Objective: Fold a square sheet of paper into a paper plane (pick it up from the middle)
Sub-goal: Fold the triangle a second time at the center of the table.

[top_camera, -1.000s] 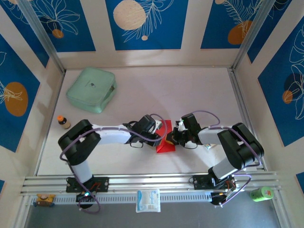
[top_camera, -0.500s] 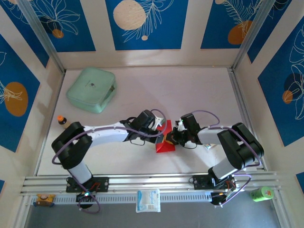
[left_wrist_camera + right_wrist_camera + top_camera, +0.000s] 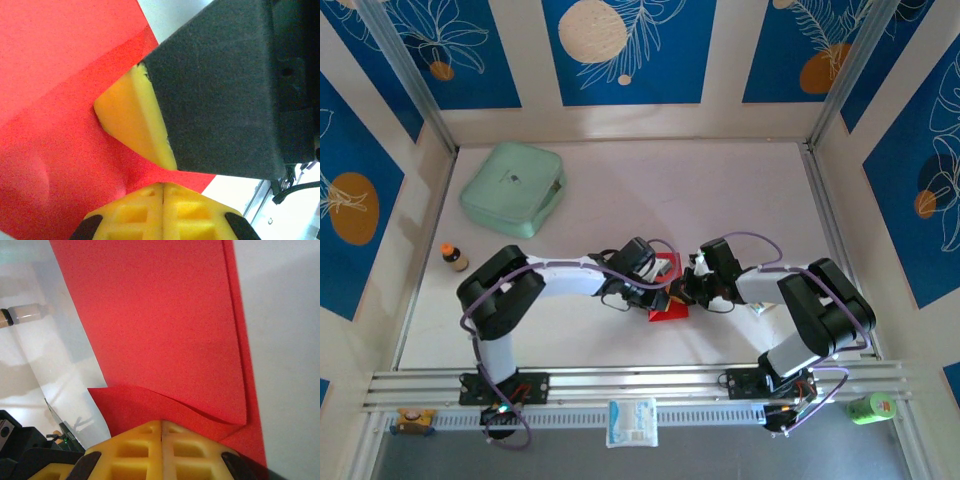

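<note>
My arms hide most of the square sheet of paper. My right claw presses it down on the table. My left claw, at the sheet's 9 o'clock, was apart a second ago and is now closed.

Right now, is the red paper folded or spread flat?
Folded: the right wrist view shows the square sheet of paper doubled, one layer's edge over another.
</note>
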Motion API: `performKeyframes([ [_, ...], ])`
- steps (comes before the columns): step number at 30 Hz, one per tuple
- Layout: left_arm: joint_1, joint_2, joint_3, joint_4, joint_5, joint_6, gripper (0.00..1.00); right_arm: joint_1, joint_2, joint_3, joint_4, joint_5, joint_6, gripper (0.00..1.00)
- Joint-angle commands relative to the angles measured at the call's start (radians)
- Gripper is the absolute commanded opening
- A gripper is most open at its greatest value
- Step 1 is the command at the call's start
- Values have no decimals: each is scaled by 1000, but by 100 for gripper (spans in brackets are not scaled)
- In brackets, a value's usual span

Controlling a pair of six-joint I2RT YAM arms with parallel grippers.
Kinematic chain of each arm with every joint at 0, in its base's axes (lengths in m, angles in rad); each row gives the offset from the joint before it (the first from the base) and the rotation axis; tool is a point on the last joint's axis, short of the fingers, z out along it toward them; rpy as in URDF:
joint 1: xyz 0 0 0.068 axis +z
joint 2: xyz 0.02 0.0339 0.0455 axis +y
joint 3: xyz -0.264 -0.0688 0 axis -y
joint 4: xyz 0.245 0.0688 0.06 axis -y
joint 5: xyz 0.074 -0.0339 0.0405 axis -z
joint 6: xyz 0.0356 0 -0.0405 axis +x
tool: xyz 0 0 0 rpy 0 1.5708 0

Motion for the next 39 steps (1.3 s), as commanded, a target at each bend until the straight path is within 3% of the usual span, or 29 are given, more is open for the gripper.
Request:
performKeyframes([
  [1,-4,13,3,13,31,-9,5,9,43,-10,-116,66,7,0],
  [11,-4,3,-64,34,13,-44,5,7,55,-2,-123,59,-3,0],
  [19,-4,-28,-158,144,41,-128,5,4,64,-1,-127,59,-7,0],
  [28,-6,-87,-235,128,37,-146,5,3,61,1,-143,67,-11,0],
  [39,-16,-251,-342,139,-12,-140,0,1,40,-5,-142,65,-8,0],
])
